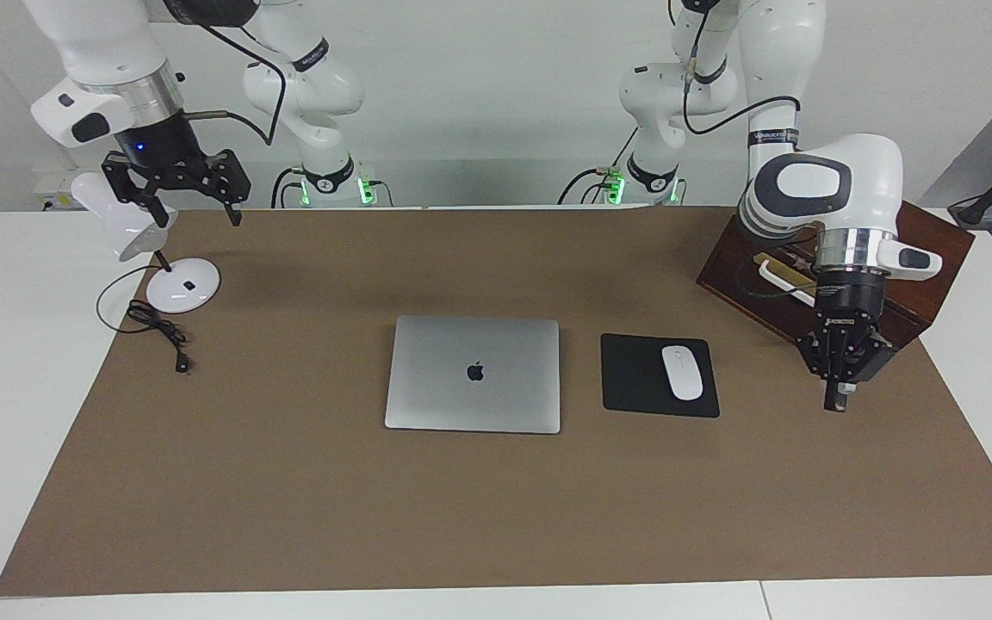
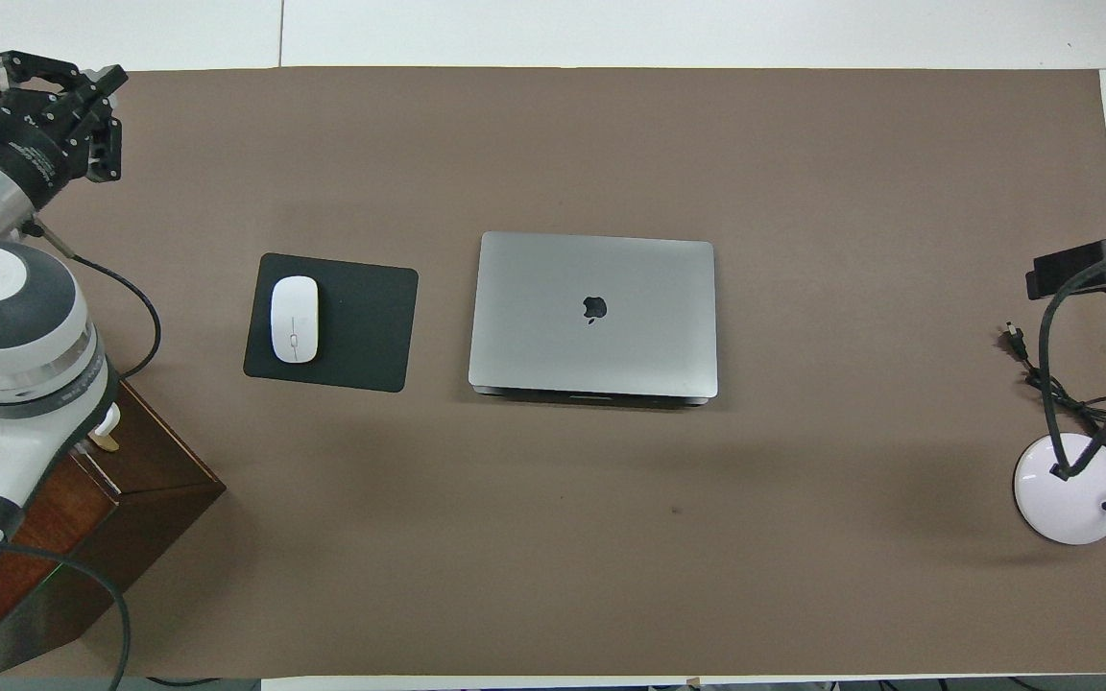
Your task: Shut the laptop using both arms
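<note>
The laptop (image 1: 473,374) is a thin silver-grey slab with rounded corners and a dark Apple logo centred on its lid. The lid lies flat on the base, fully shut. It sits in the middle of the brown mat (image 1: 496,517) that covers most of the white tabletop (image 1: 14,387).

Just beside the laptop, toward the left arm's end of the tabletop, a black mousepad (image 1: 634,379) carries a white mouse (image 1: 682,372). Past the mousepad toward that same end, and nearer to the robots than the laptop, stands a dark wooden box (image 1: 935,250) with a pale handle. Well apart from the laptop toward the right arm's end, also nearer to the robots, a white desk lamp (image 1: 182,285) stands on a round base with its black cord (image 1: 160,331) trailing on the mat. A plain pale wall rises at the robots' end of the tabletop.

The left arm bends down over the wooden box, its wrist tilted well away from straight down. The left end effector (image 1: 838,398) hangs over the mat beside the box, well apart from the laptop; its fingers meet at the tip and hold nothing. The right arm is raised over the lamp. The right end effector (image 1: 195,207) hovers above the lamp head, its chunky black fingers spread wide apart and empty, well apart from the laptop.
</note>
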Controlling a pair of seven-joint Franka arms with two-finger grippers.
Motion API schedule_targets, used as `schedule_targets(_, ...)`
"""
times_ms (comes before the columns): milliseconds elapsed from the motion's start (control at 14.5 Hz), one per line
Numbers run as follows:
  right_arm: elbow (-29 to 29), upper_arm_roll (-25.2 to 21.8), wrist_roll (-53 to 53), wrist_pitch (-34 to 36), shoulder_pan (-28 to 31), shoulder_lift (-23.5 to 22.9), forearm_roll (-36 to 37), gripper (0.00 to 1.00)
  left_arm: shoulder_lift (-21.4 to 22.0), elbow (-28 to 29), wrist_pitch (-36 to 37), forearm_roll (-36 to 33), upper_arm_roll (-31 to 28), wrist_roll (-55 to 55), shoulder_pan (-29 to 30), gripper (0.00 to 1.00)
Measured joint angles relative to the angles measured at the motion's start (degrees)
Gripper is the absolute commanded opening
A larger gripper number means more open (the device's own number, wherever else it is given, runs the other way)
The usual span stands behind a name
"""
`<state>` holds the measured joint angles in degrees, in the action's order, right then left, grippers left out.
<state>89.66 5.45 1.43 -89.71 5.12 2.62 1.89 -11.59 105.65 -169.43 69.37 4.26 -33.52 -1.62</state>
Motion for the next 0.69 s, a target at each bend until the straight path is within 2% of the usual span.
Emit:
schedule_targets(346,0.40,0.00,0.00,0.00,0.00,0.36,0.00,1.00,-1.73,-3.93,4.52,-16.90,0.00,-0.10,2.09,0.00)
schedule_targets(484,0.45,0.00,0.00,0.00,0.00,0.41,0.00,1.00,-2.36,-5.48,8.22,-22.21,-0.06,-0.03,2.83,0.00)
schedule_targets(692,0.50,0.02,0.00,0.03,0.00,0.44,0.00,1.00,-2.62,-7.15,15.86,-34.14,-0.45,-0.18,4.27,0.00)
